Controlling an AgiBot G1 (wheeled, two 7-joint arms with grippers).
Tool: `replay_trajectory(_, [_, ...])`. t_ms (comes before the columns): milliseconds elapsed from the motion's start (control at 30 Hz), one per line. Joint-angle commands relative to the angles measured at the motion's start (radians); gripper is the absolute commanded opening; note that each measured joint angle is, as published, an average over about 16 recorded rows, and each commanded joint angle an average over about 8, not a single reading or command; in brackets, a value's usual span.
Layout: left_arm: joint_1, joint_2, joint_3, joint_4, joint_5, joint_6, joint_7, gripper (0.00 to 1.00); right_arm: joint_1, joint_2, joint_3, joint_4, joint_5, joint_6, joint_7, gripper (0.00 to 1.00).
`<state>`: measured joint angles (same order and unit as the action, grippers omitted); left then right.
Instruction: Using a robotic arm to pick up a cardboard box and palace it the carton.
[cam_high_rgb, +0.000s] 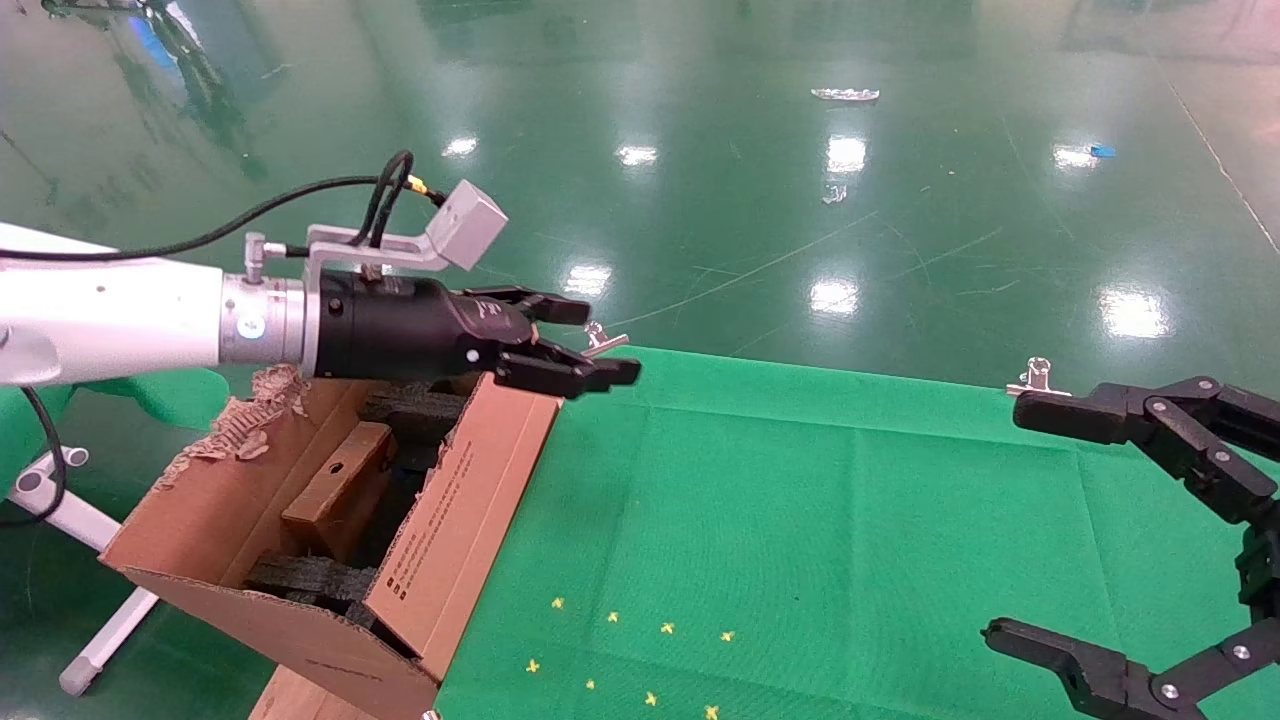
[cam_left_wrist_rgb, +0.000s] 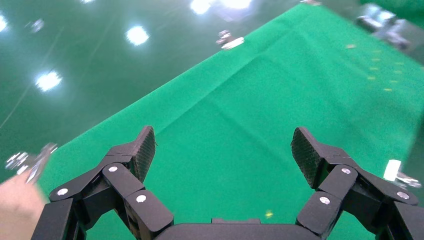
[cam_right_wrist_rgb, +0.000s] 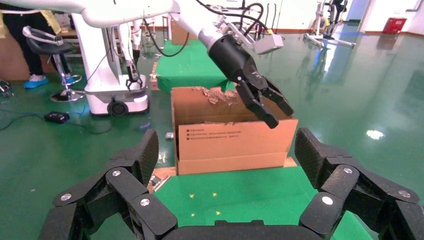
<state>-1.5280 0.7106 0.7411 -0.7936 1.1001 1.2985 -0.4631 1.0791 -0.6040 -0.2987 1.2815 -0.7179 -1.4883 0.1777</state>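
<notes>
The carton (cam_high_rgb: 300, 560) stands at the table's left edge, flaps up, one flap torn ragged and one printed in black. The small cardboard box (cam_high_rgb: 335, 485) lies tilted inside it, among black foam. My left gripper (cam_high_rgb: 605, 342), on the white arm, is open and empty, level with the flap tops at the carton's far side. In the left wrist view the left gripper (cam_left_wrist_rgb: 223, 145) is over bare green cloth. My right gripper (cam_high_rgb: 1005, 522) is open and empty at the table's right side. In the right wrist view the right gripper (cam_right_wrist_rgb: 226, 145) faces the carton (cam_right_wrist_rgb: 230, 142) and the left gripper (cam_right_wrist_rgb: 272, 107).
Green cloth (cam_high_rgb: 800, 520) covers the table, with small yellow marks (cam_high_rgb: 620, 650) near the front and metal clips (cam_high_rgb: 1035, 375) on the far edge. A white stand leg (cam_high_rgb: 100, 640) is on the floor at left. Another white machine base (cam_right_wrist_rgb: 115, 90) stands behind the carton.
</notes>
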Motion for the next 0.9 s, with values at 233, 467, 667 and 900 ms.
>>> replay_trajectory(233, [0.134,-0.029,-0.136,-0.145,-0.109,0.058,0.081,1.00,0.000,0.000,0.000,0.000,0.000,0.000,0.000,1.00])
replay_trajectory(467, [0.250,-0.055,-0.254,-0.270,-0.204,0.109,0.152,1.00,0.000,0.000,-0.001,0.000,0.001,0.000,0.000,1.00])
replay_trajectory(667, [0.349,-0.076,-0.355,-0.378,-0.284,0.152,0.212,1.00,0.000,0.000,-0.001,0.000,0.001,0.000,-0.001,1.00])
replay_trajectory(900, [0.455,-0.100,-0.463,-0.492,-0.371,0.198,0.275,1.00,0.000,0.001,-0.001,0.000,0.001,0.001,-0.001,1.00])
